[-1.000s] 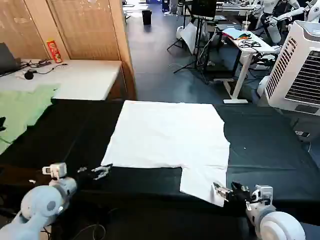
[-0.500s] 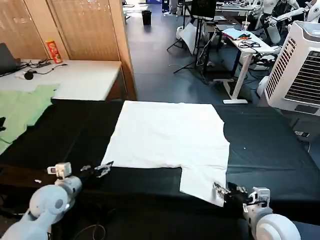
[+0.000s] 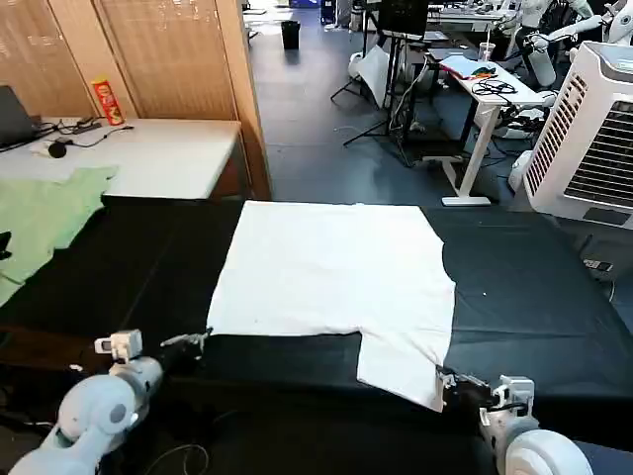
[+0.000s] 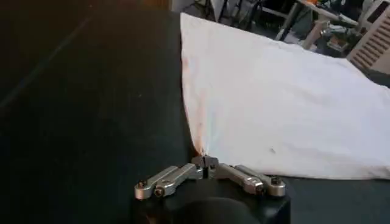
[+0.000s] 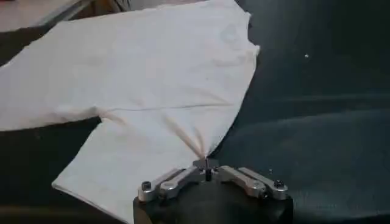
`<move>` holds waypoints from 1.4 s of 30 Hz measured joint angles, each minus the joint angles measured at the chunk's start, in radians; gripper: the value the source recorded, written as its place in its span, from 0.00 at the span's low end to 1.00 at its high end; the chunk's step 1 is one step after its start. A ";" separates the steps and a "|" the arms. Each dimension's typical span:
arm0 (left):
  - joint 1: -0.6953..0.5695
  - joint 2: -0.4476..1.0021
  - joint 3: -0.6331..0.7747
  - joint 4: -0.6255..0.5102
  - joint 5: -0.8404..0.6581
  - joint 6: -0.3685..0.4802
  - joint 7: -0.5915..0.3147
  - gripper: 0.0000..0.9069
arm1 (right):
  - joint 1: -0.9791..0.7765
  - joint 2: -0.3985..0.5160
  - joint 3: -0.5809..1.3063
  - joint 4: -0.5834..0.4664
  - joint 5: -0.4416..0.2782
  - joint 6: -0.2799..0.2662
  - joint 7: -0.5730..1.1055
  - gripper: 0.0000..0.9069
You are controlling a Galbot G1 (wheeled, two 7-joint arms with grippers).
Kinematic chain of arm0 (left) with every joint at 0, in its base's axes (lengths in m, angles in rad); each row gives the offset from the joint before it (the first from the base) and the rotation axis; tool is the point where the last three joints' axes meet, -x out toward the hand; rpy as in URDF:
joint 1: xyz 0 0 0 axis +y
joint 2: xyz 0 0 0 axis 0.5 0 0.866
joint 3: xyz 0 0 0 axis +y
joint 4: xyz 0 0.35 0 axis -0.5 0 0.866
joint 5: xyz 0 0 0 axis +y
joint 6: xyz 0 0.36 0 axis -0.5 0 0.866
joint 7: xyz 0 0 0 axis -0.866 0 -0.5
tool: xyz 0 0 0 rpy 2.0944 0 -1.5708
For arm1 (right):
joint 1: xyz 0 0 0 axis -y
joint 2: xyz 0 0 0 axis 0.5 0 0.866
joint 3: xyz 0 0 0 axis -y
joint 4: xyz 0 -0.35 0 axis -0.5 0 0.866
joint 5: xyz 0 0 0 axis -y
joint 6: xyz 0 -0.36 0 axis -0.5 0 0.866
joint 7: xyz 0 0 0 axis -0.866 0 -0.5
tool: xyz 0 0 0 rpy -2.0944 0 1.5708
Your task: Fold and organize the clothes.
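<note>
Cloth of pale green lies at the far left of your black worktop, well apart from the shirt. Next, at the near left edge, your left gripper sits low on the worktop with its fingers closed tight on the near left corner of the white T-shirt; the left wrist view shows the fabric drawn into small creases where that corner is pinched. You have the T-shirt spread flat across the middle of the worktop, plain side up, with one short sleeve lying toward the near right edge. At that sleeve, your right gripper rests on the worktop with its fingers closed on the sleeve's right side edge, partway up from the corner, and the right wrist view shows folds fanning out from the pinch point. Beyond the worktop to the right stands a white air cooler.
</note>
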 joint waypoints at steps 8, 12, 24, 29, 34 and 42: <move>0.072 0.009 -0.045 -0.097 0.014 -0.041 -0.017 0.00 | 0.010 -0.003 0.025 0.005 -0.090 0.012 -0.091 0.00; 0.027 -0.026 -0.038 -0.089 0.038 -0.076 0.001 0.00 | 0.074 -0.019 0.018 -0.053 -0.095 0.102 -0.126 0.00; -0.153 -0.142 0.021 0.038 0.169 -0.162 0.008 0.00 | 0.391 -0.042 -0.084 -0.317 -0.098 0.230 -0.176 0.00; -0.224 -0.152 0.052 0.102 0.198 -0.174 0.017 0.00 | 0.512 -0.039 -0.161 -0.434 -0.127 0.244 -0.185 0.00; -0.287 -0.142 0.091 0.172 0.214 -0.183 0.024 0.00 | 0.630 -0.029 -0.231 -0.552 -0.147 0.267 -0.210 0.00; -0.381 -0.154 0.159 0.278 0.243 -0.196 0.029 0.00 | 0.751 -0.012 -0.297 -0.676 -0.167 0.282 -0.232 0.00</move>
